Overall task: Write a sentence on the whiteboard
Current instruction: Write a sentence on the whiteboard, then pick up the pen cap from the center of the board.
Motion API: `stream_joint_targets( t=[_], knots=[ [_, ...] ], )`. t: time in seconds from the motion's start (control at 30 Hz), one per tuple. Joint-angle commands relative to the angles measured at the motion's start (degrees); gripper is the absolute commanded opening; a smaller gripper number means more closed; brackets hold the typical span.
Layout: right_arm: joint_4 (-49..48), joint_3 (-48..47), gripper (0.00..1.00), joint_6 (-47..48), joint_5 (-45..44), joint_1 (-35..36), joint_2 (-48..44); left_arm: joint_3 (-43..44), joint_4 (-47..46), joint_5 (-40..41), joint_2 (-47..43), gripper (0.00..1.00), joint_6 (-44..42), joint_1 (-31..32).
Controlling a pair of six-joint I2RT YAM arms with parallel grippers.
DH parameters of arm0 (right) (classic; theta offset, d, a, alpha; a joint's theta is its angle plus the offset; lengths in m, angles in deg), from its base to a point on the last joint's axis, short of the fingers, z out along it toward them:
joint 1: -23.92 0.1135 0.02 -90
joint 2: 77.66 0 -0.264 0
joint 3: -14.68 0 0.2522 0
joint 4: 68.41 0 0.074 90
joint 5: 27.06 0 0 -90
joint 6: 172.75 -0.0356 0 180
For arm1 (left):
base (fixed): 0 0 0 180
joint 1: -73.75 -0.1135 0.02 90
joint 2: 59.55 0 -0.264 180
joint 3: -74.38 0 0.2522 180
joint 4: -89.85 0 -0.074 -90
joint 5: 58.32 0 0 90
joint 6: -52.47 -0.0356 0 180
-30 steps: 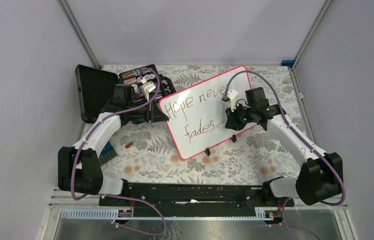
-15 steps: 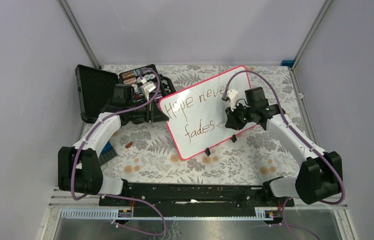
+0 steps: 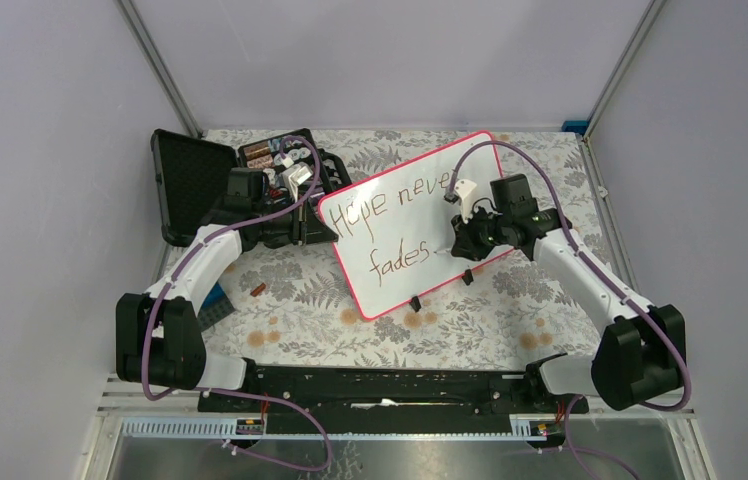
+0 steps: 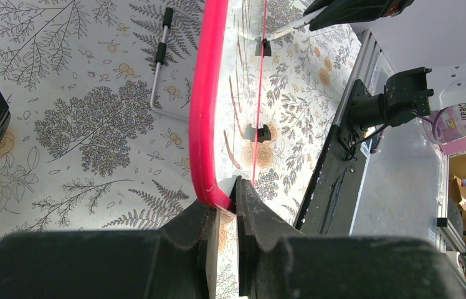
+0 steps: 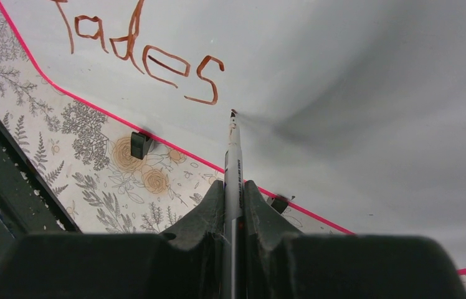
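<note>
Floral tablecloth (image 3: 300,300) under glossy pink-rimmed whiteboard (image 3: 410,225)

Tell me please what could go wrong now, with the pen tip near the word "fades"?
1. The marker in the right gripper has its tip at the whiteboard, just after the sentence; a sideways drag could leave a streak or smear the last letter.
2. The left gripper pinches only one corner of the rim; the marker's push might pivot the board.
</note>
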Motion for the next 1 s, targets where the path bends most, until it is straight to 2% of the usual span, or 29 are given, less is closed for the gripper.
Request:
stream_joint_targets(
  t=[0.0,0.07,0.17,0.23,0.4,0.53,0.63,0.7,0.83,0.97],
  knots=[
    [2.5,-3.1,0.00,1.5,4.7,-0.6,-2.8,1.3,0.2,2.5,0.0,0.01,-5.4,1.8],
    [5.1,-4.4,0.00,2.1,8.4,-0.6,-3.4,1.7,1.2,2.5,-0.2,0.09,-5.9,1.7],
    [7.0,-5.9,0.00,1.9,12.2,-0.6,-4.5,2.6,2.5,3.0,-0.9,0.32,-6.6,1.7],
    [7.8,-6.8,0.00,1.4,14.0,-0.5,-4.9,3.1,2.7,3.8,-1.9,0.42,-6.7,1.7],
    [8.7,-9.2,0.00,-0.5,16.0,-0.6,-4.9,5.7,6.3,4.7,-3.7,0.53,-7.6,1.4],
    [7.9,-9.8,0.00,-2.7,17.7,-0.6,-4.6,5.9,7.7,4.8,-7.0,0.66,-8.0,-0.6],
    [6.8,-9.5,0.00,-4.0,18.7,-0.6,-5.0,7.8,11.0,4.5,-9.8,0.71,-10.1,-4.1],
    [6.9,-9.5,0.00,-4.4,19.3,-0.6,-5.2,10.5,17.5,4.0,-10.8,0.72,-13.9,-7.2],
    [6.9,-9.3,0.00,-4.7,20.9,-0.6,-5.2,14.1,32.0,6.0,-12.2,0.72,-26.0,-13.7],
    [6.2,-8.7,0.00,-5.6,21.1,-0.6,-4.6,11.9,41.8,9.0,-14.1,0.70,-36.6,-20.0]
  ],
)
